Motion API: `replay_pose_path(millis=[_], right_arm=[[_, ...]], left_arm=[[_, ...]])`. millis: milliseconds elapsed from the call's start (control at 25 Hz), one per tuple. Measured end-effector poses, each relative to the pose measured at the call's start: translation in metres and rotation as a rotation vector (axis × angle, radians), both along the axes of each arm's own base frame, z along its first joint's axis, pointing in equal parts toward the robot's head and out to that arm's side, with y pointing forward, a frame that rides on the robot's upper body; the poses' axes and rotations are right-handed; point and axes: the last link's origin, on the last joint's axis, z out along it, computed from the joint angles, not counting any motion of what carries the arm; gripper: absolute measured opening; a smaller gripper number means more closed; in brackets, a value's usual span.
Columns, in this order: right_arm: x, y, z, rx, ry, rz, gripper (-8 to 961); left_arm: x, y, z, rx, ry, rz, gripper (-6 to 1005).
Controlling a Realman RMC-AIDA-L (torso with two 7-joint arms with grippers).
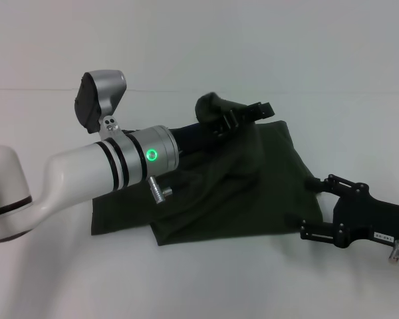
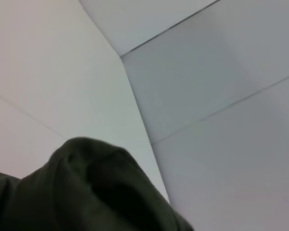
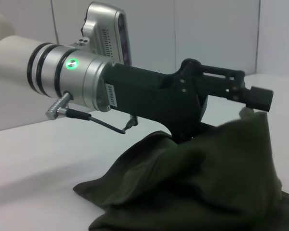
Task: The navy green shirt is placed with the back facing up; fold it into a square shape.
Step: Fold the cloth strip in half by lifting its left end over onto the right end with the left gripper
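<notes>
Left claw point(image 1: 263, 109) pinches a raised fold of the green shirt point(image 1: 253, 186).
Right claw point(image 1: 314, 207) sits open at the shirt's edge; white table point(image 1: 199, 279), pale walls, small printed label visible.

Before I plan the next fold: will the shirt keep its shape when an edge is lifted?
Probably not. The shirt already drapes and bunches in soft wrinkles where the left gripper lifts its far edge, so it looks floppy. It likely sags between grip points. The right gripper sits at its near right edge, perhaps steadying it.
</notes>
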Motion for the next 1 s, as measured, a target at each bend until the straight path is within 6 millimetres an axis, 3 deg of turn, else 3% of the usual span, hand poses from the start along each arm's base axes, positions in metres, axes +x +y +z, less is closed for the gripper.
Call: replay_pose_path(millis=[200, 280, 800, 1000], right_arm=[[0.001, -0.001, 0.000, 0.001, 0.008, -0.006, 898], [0.001, -0.002, -0.001, -0.002, 0.012, -0.009, 898], [0.002, -0.005, -0.003, -0.006, 0.024, -0.022, 897], [0.003, -0.006, -0.004, -0.007, 0.025, -0.025, 897]], left_arm=[[0.014, 0.002, -0.012, -0.007, 0.041, -0.032, 646], [0.017, 0.003, -0.014, -0.006, 0.051, -0.042, 872], [0.052, 0.005, -0.026, -0.010, 0.039, -0.125, 969], [0.039, 0.008, -0.017, 0.005, 0.039, -0.094, 969]])
